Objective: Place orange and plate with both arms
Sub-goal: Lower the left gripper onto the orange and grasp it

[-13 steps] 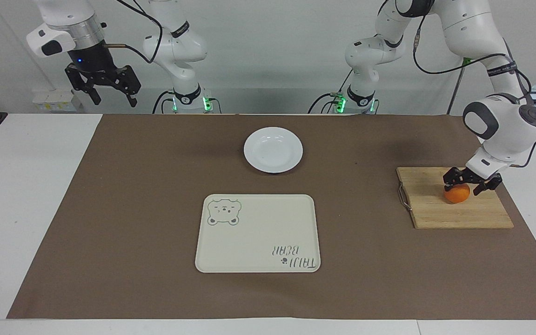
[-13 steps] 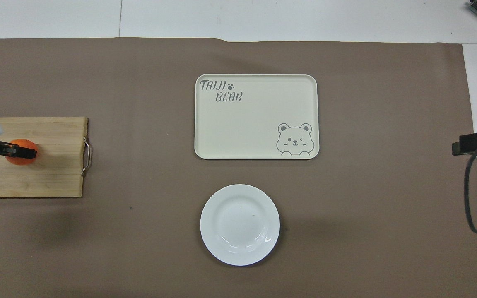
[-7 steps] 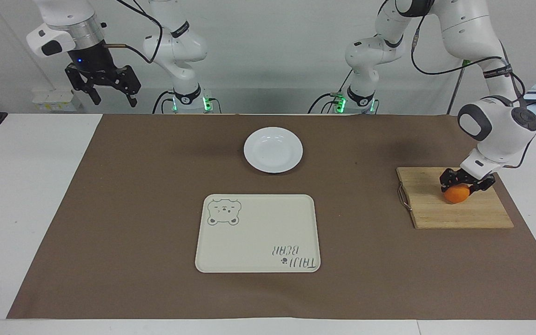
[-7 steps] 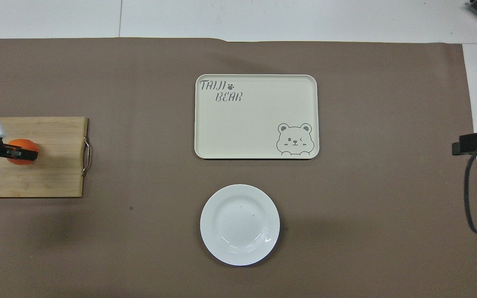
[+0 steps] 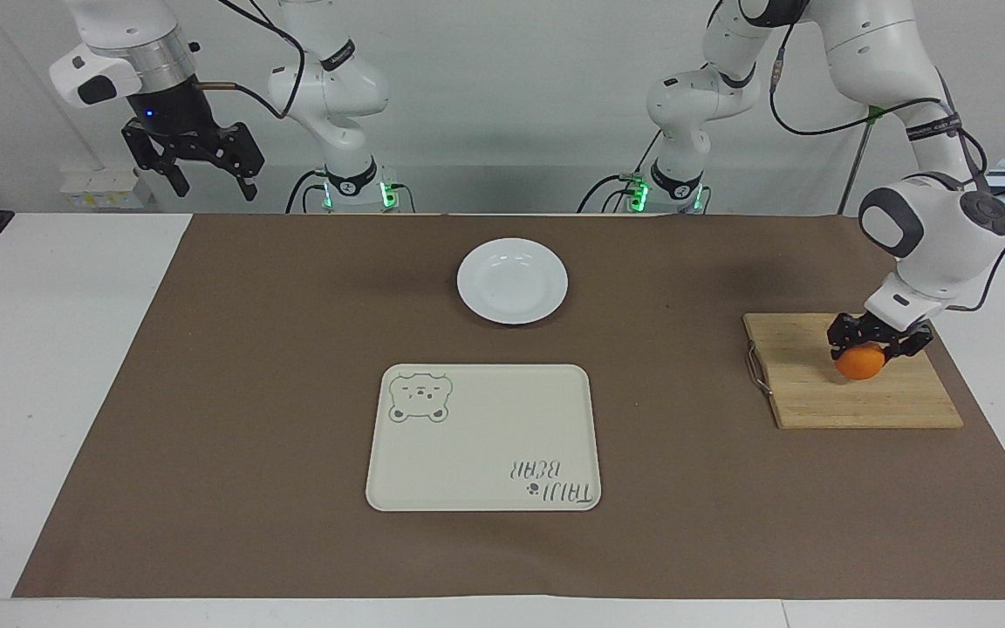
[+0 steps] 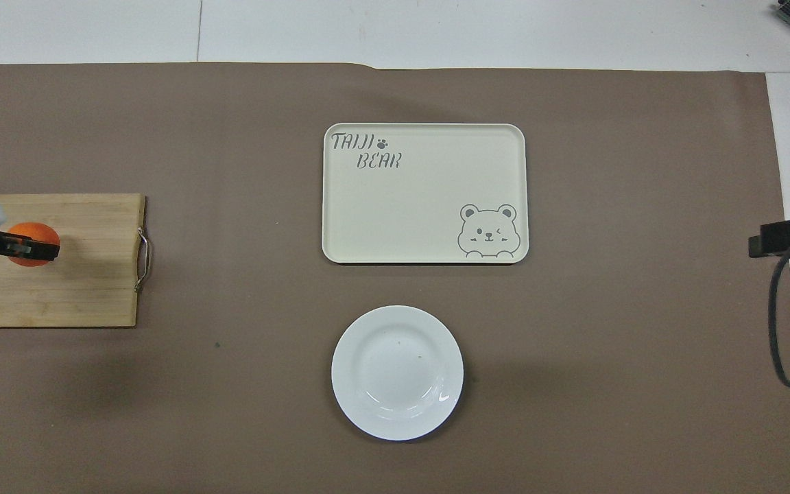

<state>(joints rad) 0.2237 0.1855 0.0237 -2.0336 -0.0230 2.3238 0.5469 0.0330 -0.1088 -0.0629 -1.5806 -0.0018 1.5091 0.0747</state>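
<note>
Since a second ago the left gripper point(image 5: 874, 344) has gone from jaws spread around the orange point(image 5: 859, 362) to jaws clamped on it, and fruit and wrist have shifted a touch on the wooden cutting board point(image 5: 816, 384). Whether the orange sits on the board or is just clear of it I cannot tell. Jaws come down from above, gripping the upper half of the fruit; round thing, no long axis to line up.

Key relation: the orange is at the left arm's end of the tabletop, well apart from the plate point(image 5: 512, 281) and the cream bear tray point(image 5: 482, 438). The carry probably has to run sideways toward the middle.

The plate lies nearer to the robots than the tray, roughly between the two bases, not touching the tray.

The right gripper point(image 5: 206, 170) hangs high, jaws apart and empty, over the right arm's end of the table, waiting. It probably takes the plate, since the left one is busy.
</note>
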